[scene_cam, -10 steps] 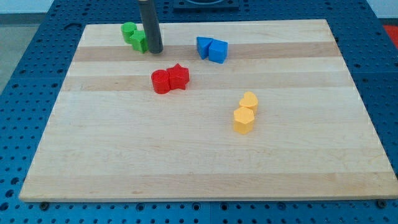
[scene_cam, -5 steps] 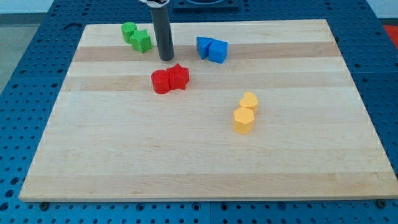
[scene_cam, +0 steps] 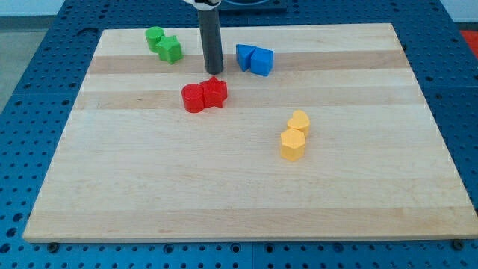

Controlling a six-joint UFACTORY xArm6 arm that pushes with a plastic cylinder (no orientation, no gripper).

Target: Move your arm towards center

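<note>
My tip [scene_cam: 214, 70] rests on the wooden board [scene_cam: 239, 187] near the view's top, between the green and blue pairs. It stands just above the red star-shaped block [scene_cam: 215, 91], with a small gap. A red round block [scene_cam: 193, 98] touches the star's left side. Two green blocks [scene_cam: 155, 36] [scene_cam: 169, 50] lie to the tip's upper left. A blue triangular block [scene_cam: 244, 56] and a blue cube [scene_cam: 262, 61] lie to its right. A yellow heart-shaped block [scene_cam: 299, 122] and a yellow hexagonal block [scene_cam: 293, 144] sit right of centre.
The board lies on a blue perforated table [scene_cam: 30, 75] that surrounds it on all sides. The rod [scene_cam: 210, 33] rises from the tip out of the view's top.
My tip has moved to the view's right and slightly down, from beside the green blocks to just above the red star. No block has moved.
</note>
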